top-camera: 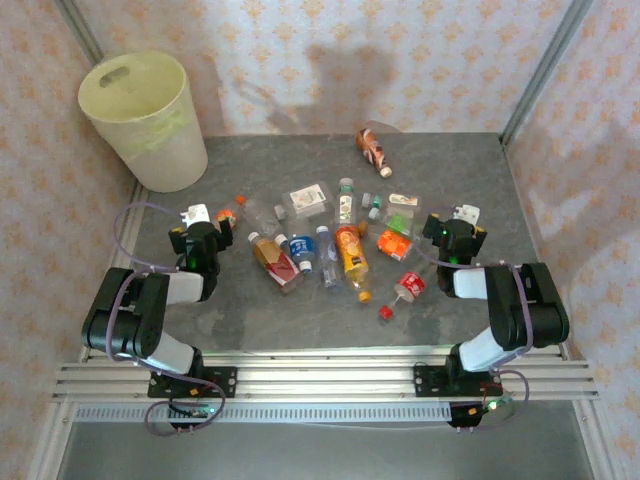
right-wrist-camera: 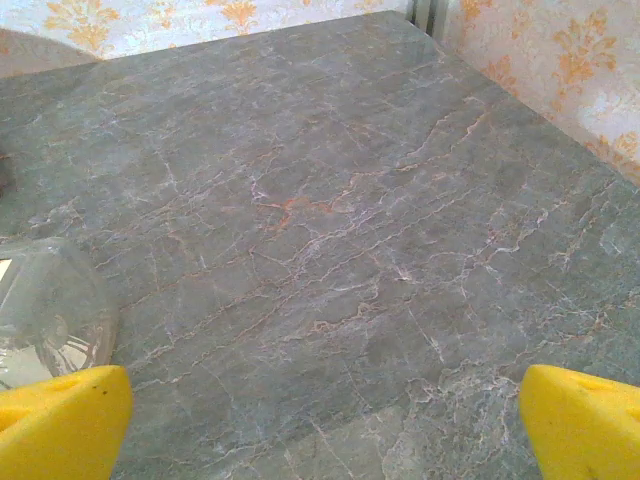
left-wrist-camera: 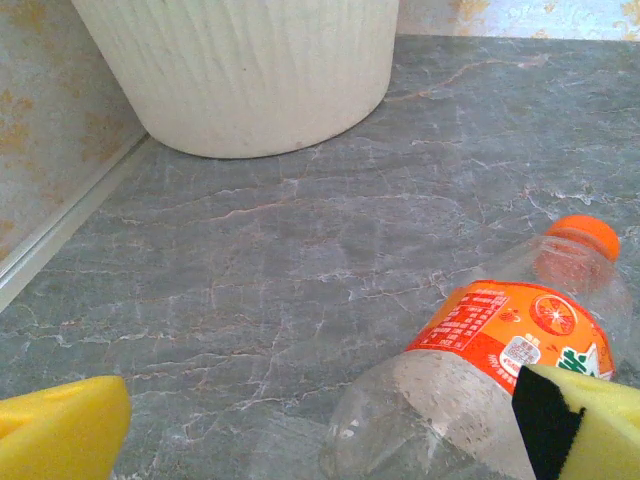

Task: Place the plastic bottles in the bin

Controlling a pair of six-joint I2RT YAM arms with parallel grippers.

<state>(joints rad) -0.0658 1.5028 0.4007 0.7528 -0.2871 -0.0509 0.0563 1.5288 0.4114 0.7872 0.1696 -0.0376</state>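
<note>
Bin: tapered, ribbed cream plastic bucket (top-camera: 140,115), far-left table corner.
Bottles: clear plastic bottles (top-camera: 350,250), coloured labels, mid-table.
Surface: grey veined stone-look tabletop (top-camera: 250,320); floral walls (top-camera: 420,60).
Jaws: your left gripper (left-wrist-camera: 320,440) and right gripper (right-wrist-camera: 325,420) are released.

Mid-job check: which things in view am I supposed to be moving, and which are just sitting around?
Job:
- bin
- plastic bottles scattered mid-table
- lone bottle at the far edge
- orange-capped bottle lying nearest the bin

Not the job:
- grey table
- aluminium rails at the near edge
- wallpapered walls
</note>
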